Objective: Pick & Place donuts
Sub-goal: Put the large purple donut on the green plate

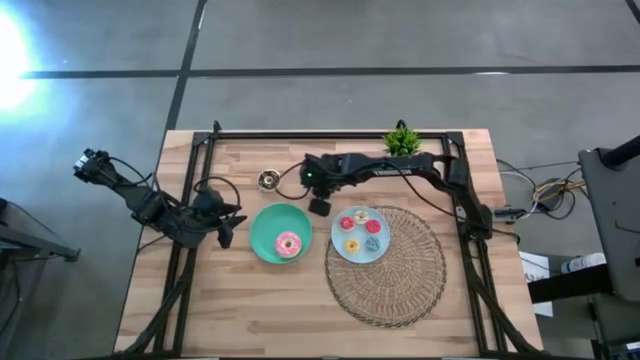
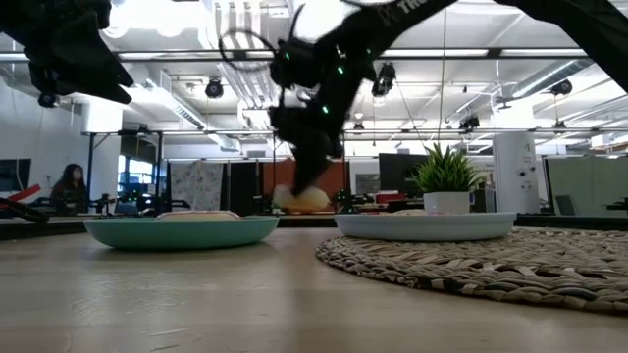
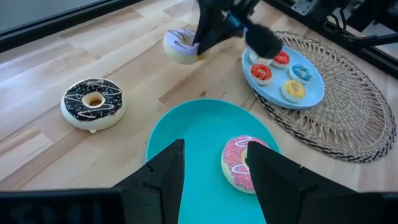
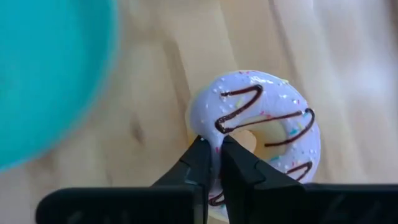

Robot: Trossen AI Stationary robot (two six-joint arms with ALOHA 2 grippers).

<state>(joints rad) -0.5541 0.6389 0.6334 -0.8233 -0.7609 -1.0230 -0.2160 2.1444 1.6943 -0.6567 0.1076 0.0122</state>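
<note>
Lilac frosting with dark drizzle marks the donut [image 4: 261, 134] your right gripper [image 4: 214, 155] has pinched: the two dark fingers are closed on the ring's near rim, one fingertip outside it and one at the hole. That donut is held above the wooden table [image 1: 250, 310] just beyond the far edge of the green plate [image 1: 262, 232], between that plate and the light-blue plate [image 1: 378, 252], touching neither. Your right arm reaches across from the far right corner of the table, past the potted plant [image 1: 402, 140], and bends down steeply so the gripper points at the tabletop just beside the green plate's rim. On the green plate lies a pink-frosted donut [image 1: 289, 244], toward its near right side. A dark brown donut [image 1: 268, 180] with white drizzle rests on the bare wood beyond the green plate, well apart from the pinched one. The light-blue plate, set on the woven mat [image 1: 420, 290] to the right of the green plate, carries several tiny donuts [image 3: 260, 73] in red, orange and blue. Your left gripper [image 3: 214, 168] hovers just to the left of the green plate with its fingers spread and nothing between them
</note>
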